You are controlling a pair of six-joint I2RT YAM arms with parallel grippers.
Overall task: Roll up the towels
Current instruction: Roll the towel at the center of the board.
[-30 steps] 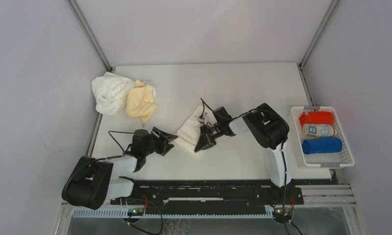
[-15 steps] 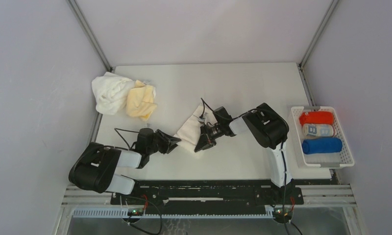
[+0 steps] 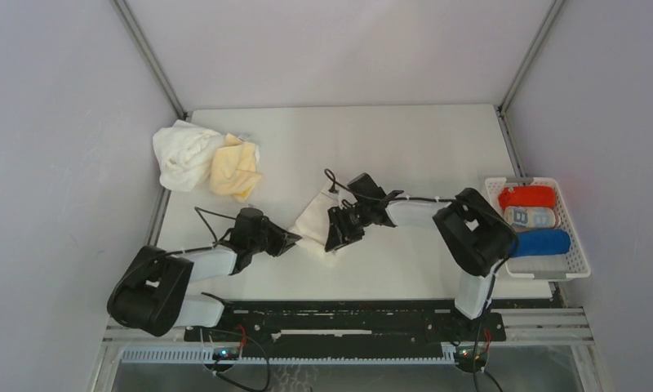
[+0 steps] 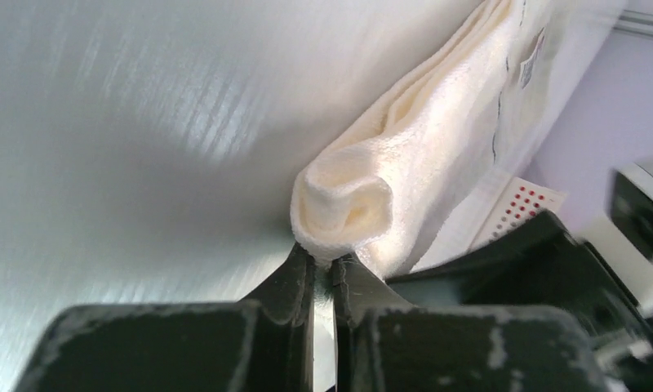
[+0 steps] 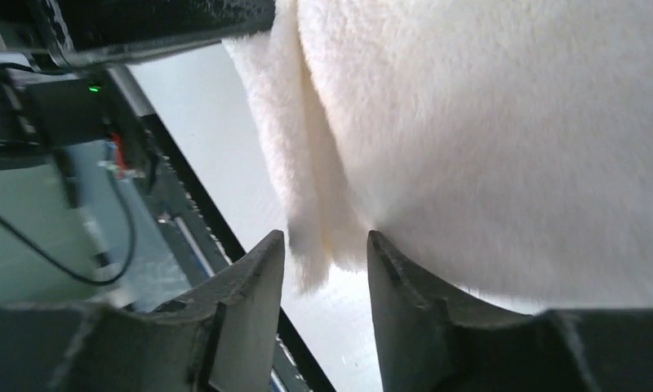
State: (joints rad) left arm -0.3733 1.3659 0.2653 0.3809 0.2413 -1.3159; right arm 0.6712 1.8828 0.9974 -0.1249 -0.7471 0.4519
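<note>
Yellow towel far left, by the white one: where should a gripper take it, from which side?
On the yellow towel, probably the near-right edge, from above. It lies crumpled with raised folds to pinch; its left side touches the white towel, so that side risks snagging both. The left gripper is closer but shut on the cream towel.

towel pile back left, single towel centre; three towels in basket, right

A white slatted plastic basket sits at the right edge of the white desk, toward its near side. Pale grey panels wall the desk on three sides.
</note>
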